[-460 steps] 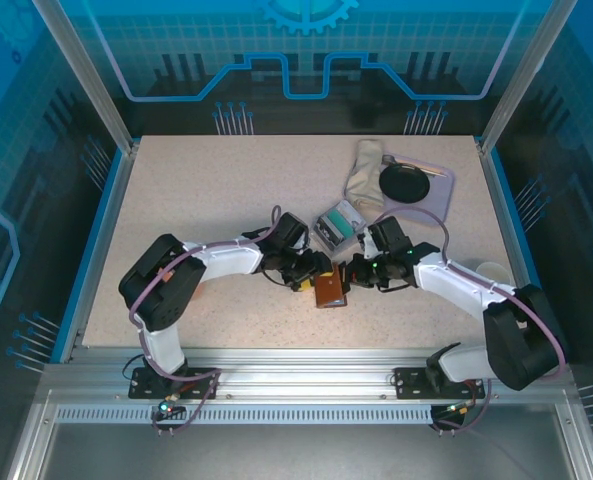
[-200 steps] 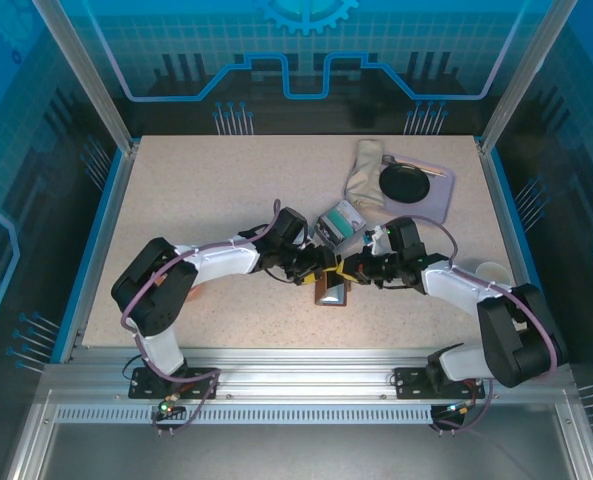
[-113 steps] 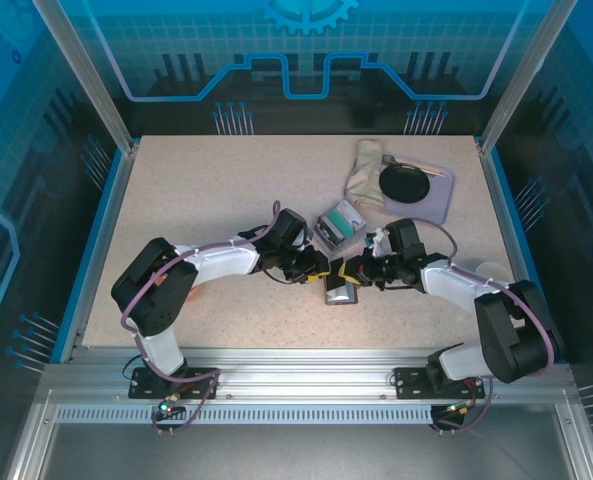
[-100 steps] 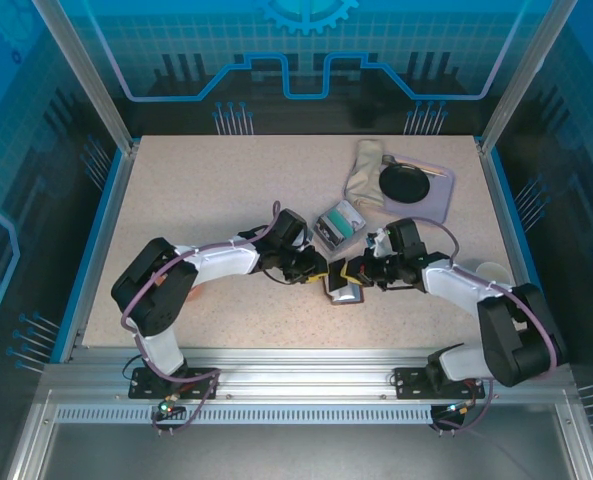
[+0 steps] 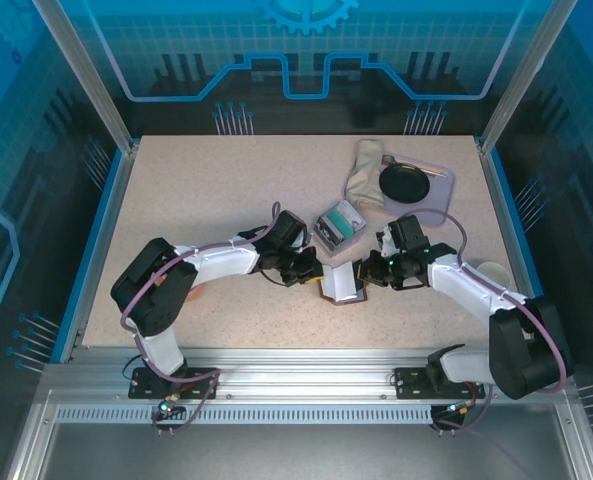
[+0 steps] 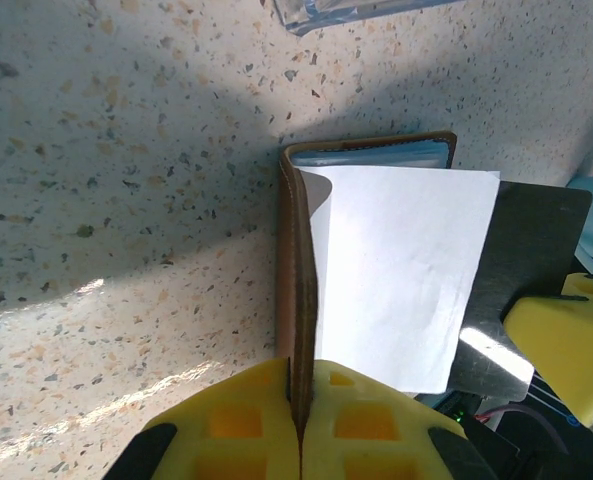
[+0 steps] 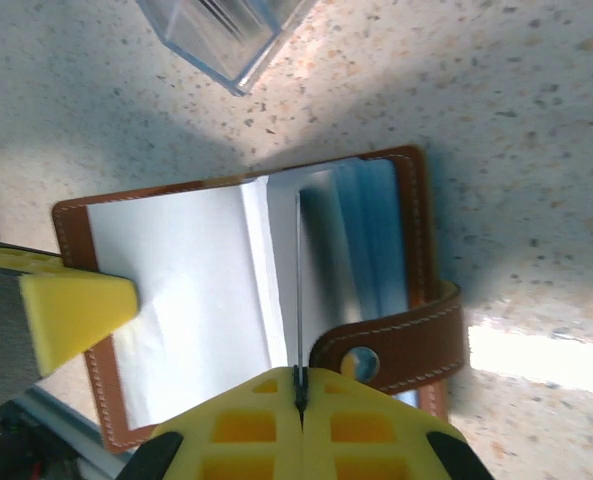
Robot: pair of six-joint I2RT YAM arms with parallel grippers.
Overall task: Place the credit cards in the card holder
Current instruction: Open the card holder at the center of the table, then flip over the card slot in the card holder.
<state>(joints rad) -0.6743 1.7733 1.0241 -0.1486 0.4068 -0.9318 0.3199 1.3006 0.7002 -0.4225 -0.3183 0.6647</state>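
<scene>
The card holder [image 5: 343, 284], a brown leather wallet, lies open on the table between both arms, white and teal-grey pockets showing. My left gripper [image 5: 319, 277] is shut on its left cover; in the left wrist view that cover [image 6: 296, 250] stands edge-on between the yellow fingers [image 6: 231, 425]. My right gripper [image 5: 369, 277] is shut on a thin grey credit card [image 6: 536, 260], seen edge-on [image 7: 299, 290] over the open card holder [image 7: 412, 240] beside the snap tab [image 7: 401, 342]. More teal-green credit cards [image 5: 340, 221] sit in a clear tray just behind.
The clear tray's corner [image 7: 226, 35] is close behind the wallet. At the back right lie a beige cloth [image 5: 364, 172] and a lilac board [image 5: 438, 195] with a black disc [image 5: 403, 183]. A white cup [image 5: 491, 270] stands by the right arm.
The wallet has gone from closed and brown to open with pale pockets showing. My left gripper has shut on its left cover. The right gripper has drawn back to the right.
</scene>
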